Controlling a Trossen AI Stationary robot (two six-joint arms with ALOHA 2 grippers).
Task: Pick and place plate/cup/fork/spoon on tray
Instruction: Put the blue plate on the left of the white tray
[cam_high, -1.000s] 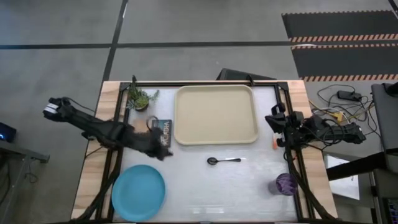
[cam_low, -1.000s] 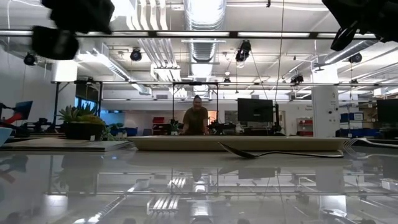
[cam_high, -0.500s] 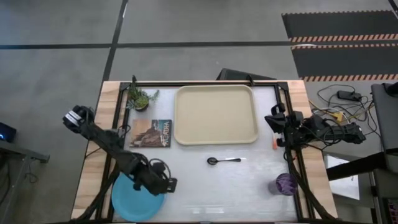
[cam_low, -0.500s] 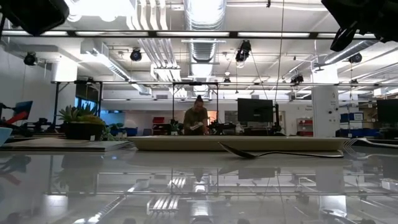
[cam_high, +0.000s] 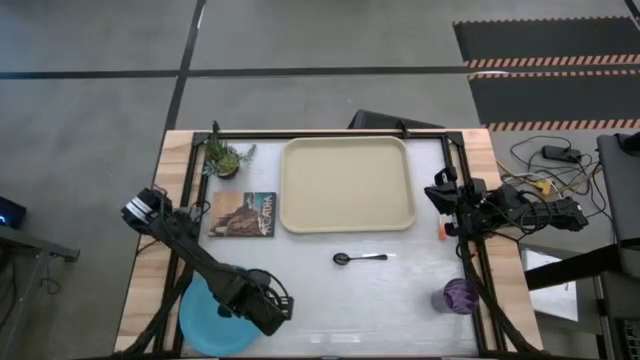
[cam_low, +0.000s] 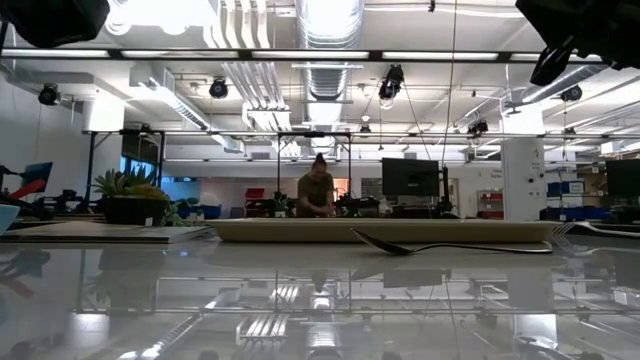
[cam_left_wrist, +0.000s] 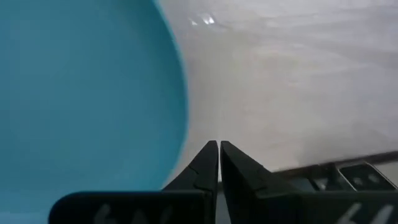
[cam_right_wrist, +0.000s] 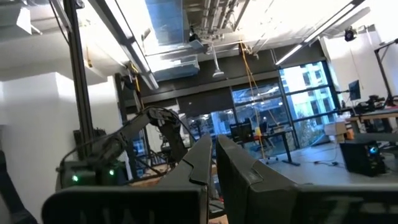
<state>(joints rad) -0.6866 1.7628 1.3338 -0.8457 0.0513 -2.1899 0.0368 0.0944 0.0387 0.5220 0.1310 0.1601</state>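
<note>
I see the tray in the upper centre of the high view, bare, with the spoon lying just below its lower edge on the table. My left arm stretches diagonally from the left table edge down toward the lower left of the frame, its wrist over the right rim of the plate, which sits in the lower-left corner. Left gripper has its fingers pressed together, tips beside the plate's edge over bare tabletop in the wrist view; gripping nothing. Right arm is folded at the right edge of the table, mid-height in the frame, right gripper aimed out at the room, fingers together and empty. Cup stands in the lower right, well apart from the tray. A sliver of the fork shows by the right arm. Book and plant sit left of the tray.
</note>
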